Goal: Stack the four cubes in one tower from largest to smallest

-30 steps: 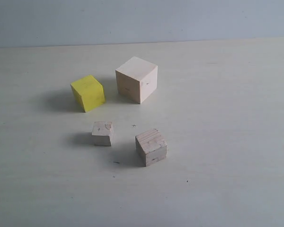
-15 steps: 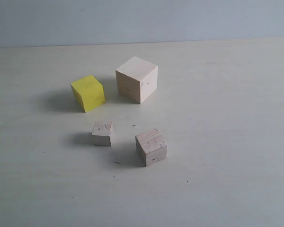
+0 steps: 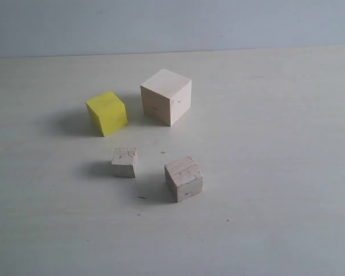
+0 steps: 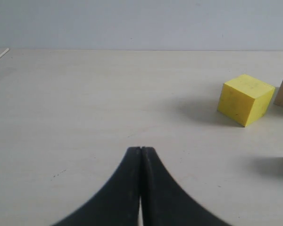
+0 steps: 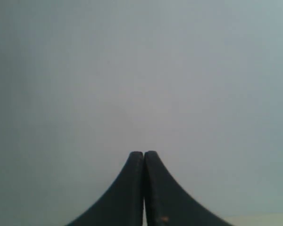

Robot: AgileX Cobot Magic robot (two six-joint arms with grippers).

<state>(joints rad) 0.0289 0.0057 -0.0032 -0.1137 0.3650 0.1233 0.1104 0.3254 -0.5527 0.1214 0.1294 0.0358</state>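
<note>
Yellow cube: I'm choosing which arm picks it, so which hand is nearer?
Left, likely. The left hand has the yellow cube ahead on the table; the right hand faces only blank wall, no cube seen.

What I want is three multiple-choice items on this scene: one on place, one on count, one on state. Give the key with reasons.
1. In the exterior view, where does the yellow cube stand against the largest pale cube?
A. to its left
B. on top of it
C. to its right

2. How many cubes rest on the table?
A. two
B. three
C. four

3. The left fingers are:
A. shut on nothing
B. wide open
C. shut on a cube

1 A: it sits left of the pale cube, apart from it.
2 C: those two plus the medium cube and the smallest cube.
3 A: the left wrist view shows them pressed together, empty.
</note>
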